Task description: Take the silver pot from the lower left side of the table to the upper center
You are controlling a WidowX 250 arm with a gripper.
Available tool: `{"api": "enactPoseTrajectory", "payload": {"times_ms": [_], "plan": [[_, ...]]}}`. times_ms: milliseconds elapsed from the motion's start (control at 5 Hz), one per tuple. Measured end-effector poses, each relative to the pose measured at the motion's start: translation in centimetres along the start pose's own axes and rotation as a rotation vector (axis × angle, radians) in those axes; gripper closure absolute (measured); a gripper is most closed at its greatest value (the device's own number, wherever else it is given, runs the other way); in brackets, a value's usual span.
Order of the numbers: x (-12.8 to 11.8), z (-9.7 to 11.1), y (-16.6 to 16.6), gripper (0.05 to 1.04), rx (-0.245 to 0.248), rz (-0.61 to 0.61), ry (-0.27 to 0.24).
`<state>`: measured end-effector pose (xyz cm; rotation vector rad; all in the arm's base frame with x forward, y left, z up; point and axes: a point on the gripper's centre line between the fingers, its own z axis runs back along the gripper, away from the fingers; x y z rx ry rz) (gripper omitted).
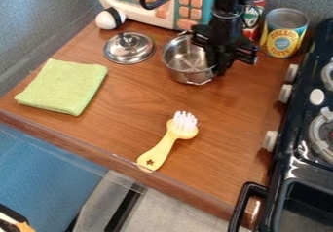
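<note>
My gripper (220, 66) hangs down at the right side of the silver pot, overlapping its right rim in the view. The silver pot (184, 64) stands upright at the upper center of the wooden table (130, 111), with its inside showing. The gripper hides the pot's right part, and whether it holds the rim there I cannot tell.
A silver lid (129, 48) lies just left of the pot, with a green cloth (63, 86) farther left. Behind stand a toy microwave (170, 6) and cans (284, 33). A yellow brush (168, 141) lies near the front edge; a stove (305, 148) borders the right.
</note>
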<state>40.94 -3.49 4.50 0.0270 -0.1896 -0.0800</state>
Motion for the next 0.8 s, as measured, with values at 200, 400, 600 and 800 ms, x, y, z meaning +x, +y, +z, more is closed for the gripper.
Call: {"api": "enactPoseTrajectory", "payload": {"times_ms": [200,400,600,800], "plan": [[-0.4,0.6,0.6,0.537,0.038,0.002,0.024],[0.1,3.7,1.2,0.230,0.069,-0.013,-0.030],[-1.3,5.3,1.3,0.073,0.070,-0.039,-0.027],[-2.5,6.2,2.0,0.076,0.076,-0.025,-0.014]]}}
